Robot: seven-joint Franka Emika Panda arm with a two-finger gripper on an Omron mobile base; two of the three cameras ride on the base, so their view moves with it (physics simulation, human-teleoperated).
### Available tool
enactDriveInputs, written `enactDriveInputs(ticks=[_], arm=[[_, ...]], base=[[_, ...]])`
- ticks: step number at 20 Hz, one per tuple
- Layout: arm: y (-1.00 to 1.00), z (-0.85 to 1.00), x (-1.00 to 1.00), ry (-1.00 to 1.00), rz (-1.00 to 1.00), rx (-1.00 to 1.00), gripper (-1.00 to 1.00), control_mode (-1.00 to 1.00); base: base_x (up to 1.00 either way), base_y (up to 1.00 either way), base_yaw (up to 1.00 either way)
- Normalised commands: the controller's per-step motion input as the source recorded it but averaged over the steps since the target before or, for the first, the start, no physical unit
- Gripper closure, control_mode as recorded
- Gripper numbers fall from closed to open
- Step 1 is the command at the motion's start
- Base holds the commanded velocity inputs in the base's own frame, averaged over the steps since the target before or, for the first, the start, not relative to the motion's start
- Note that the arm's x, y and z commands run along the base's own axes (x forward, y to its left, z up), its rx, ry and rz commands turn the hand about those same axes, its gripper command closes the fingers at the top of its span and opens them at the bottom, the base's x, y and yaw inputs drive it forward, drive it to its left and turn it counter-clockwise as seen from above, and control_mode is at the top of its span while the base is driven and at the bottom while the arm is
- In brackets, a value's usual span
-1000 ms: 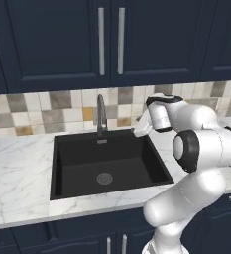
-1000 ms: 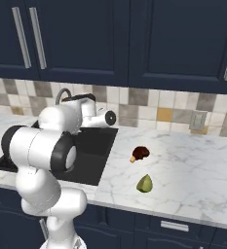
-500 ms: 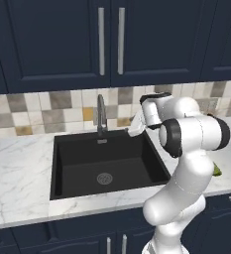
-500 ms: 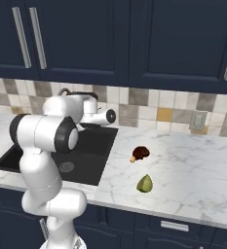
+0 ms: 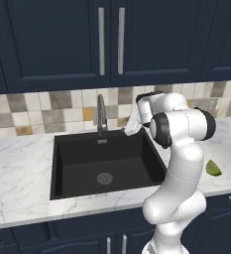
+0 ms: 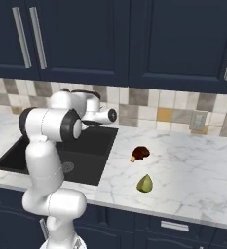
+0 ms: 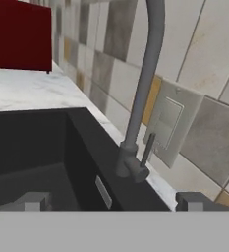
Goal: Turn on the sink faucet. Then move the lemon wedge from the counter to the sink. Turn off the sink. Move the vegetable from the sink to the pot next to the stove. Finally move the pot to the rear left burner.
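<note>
My pincer [image 7: 111,201], spread and empty, faces the faucet [image 7: 141,93] lever at the sink's [image 5: 107,163] rear edge. No water visible. Lemon [image 6: 144,183] sits near the table's [image 6: 193,170] front edge; every step remains.

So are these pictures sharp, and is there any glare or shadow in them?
Left base view: even, flat light, the sink a matt black with no glare. Right base view: soft, only faint shadows under the lemon wedge. Hand view: the sink faucet up close, smooth and slightly blurred.

Navy cabinets [image 5: 107,39] hang above a beige-grey tiled backsplash [image 6: 149,109].
</note>
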Motion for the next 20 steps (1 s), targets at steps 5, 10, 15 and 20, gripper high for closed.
enactDriveInputs(ticks=[5, 10, 15, 20], arm=[[0.01, -0.11, 0.35, -0.01, 0.02, 0.0, -1.0, -1.0], [0.08, -0.09, 0.39, 0.0, 0.0, 0.0, -1.0, -1.0], [0.13, -0.08, 0.26, 0.0, 0.0, 0.0, -1.0, -1.0], [0.14, -0.09, 0.16, 0.0, 0.0, 0.0, -1.0, -1.0]], base=[[0.0, 0.0, 0.0], [0.0, 0.0, 0.0], [0.0, 0.0, 0.0], [0.0, 0.0, 0.0]])
